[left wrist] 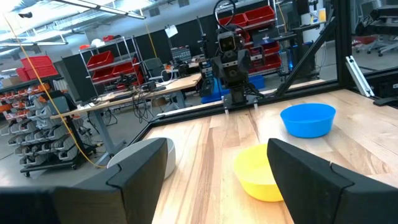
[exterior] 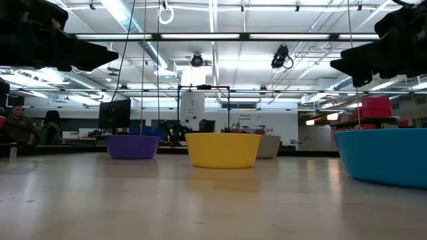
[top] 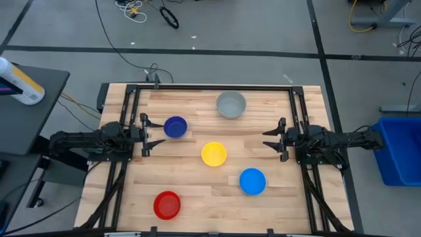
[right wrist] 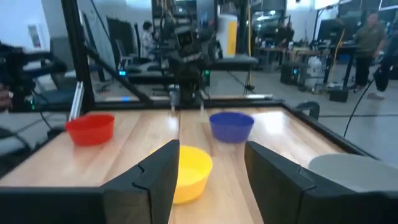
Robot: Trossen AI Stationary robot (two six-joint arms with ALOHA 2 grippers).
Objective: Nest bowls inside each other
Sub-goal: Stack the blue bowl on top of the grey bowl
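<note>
While both arms wait at the sides of the counter (top: pixel 197 191), the left hand (top: pixel 146 135) and right hand (top: pixel 271 139) stand open and empty. Around the yellow bowl (top: pixel 214 154), all separate: red bowl (top: pixel 167 205) and light blue bowl (top: pixel 252 181) nearer, dark blue bowl (top: pixel 175 127) and grey bowl (top: pixel 231 105) farther.

1. We saw five small round plastic bowls, all upright, empty and apart on the wooden table (top: pixel 191 191).
2. The yellow bowl (top: pixel 214 154) sat at centre.
3. From it, the grey bowl (top: pixel 231 105) lay at one o'clock, the dark blue bowl (top: pixel 175 127) at ten, the light blue bowl (top: pixel 252 182) at four, the red bowl (top: pixel 167 205) at seven.
</note>
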